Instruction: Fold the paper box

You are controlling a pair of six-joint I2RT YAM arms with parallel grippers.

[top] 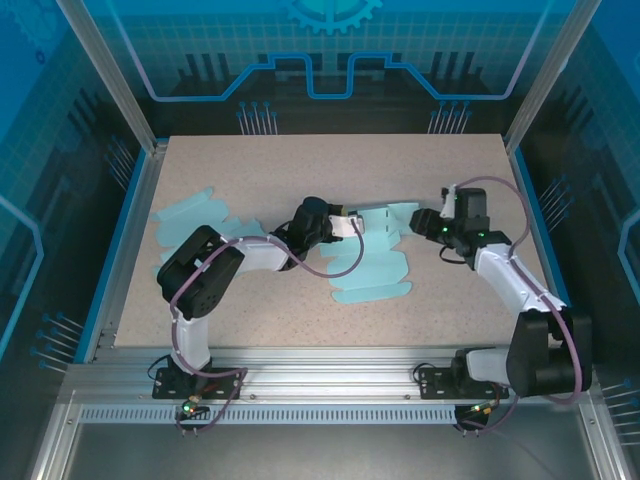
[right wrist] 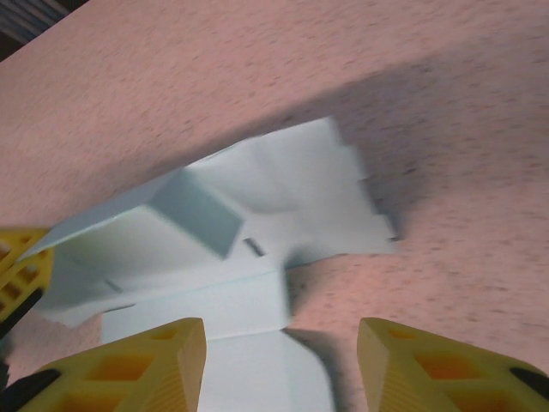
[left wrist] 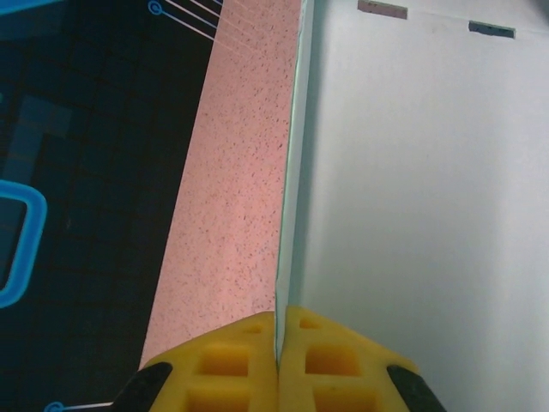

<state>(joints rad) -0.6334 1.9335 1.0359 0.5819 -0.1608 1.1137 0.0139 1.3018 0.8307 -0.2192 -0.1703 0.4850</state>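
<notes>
Pinching thin pale-blue paper box panel: left pincer; right pincer half open, empty; speckled table.

I work in a robot lab cell: my speckled desk sits inside an aluminium frame, walled by blue panels printed with circuit lines and a gear at top centre; a slotted rail runs along the bottom.

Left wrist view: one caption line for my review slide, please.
Left gripper pinched shut on the edge of a paper box panel, with the speckled table alongside.
</notes>
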